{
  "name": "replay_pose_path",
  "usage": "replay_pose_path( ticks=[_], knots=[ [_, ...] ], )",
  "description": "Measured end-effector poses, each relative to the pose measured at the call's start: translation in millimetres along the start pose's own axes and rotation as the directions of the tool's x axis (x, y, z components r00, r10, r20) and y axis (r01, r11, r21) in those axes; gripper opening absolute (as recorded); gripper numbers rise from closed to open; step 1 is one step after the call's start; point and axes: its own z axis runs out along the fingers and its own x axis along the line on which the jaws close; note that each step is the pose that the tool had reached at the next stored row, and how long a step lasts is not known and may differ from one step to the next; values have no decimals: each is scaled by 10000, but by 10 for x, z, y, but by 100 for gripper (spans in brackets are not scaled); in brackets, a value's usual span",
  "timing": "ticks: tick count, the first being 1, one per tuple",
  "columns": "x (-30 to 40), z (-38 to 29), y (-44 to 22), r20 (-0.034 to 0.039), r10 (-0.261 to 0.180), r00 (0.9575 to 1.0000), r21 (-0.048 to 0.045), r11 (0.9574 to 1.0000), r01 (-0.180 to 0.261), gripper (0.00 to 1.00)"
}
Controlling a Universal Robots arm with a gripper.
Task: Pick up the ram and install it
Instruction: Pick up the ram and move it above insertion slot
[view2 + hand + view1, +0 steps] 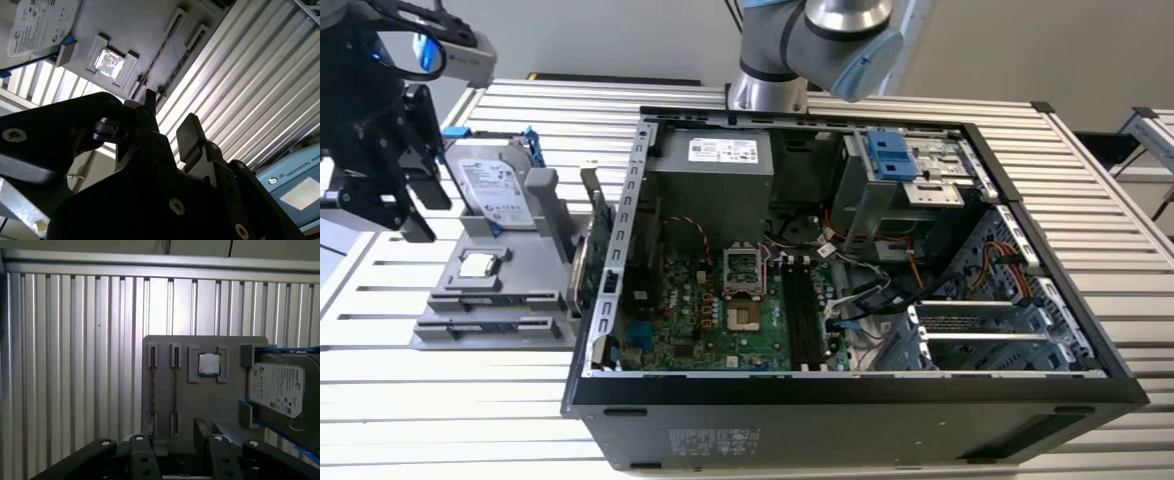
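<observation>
In the first wrist view the ram (174, 390) shows edge-on as a thin dark strip. It stands in one of two long slots of the grey holder (220, 405); the other slot (152, 385) shows a fainter line. My gripper (174, 426) hovers over that end of the holder, open, with nothing between its black fingers (148, 432). The second wrist view also shows the gripper (169, 112) open. In the exterior view the gripper (400, 200) hangs at the far left beside the holder (447, 305). The motherboard's black slots (803, 315) lie inside the open computer case (854, 385).
On the holder sit a silver hard drive (494, 185) in a blue frame and a small square processor (479, 264). A green expansion card (600, 265) stands upright between holder and case. Cables and a drive cage (907, 170) crowd the case. The ribbed metal table (440, 400) surrounds everything.
</observation>
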Motion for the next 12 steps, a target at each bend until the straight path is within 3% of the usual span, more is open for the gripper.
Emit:
replay_pose_path(
  ticks=[12],
  knots=[
    [4,118,-2,-4,-74,10000,-2,10000,74,100]
  ],
)
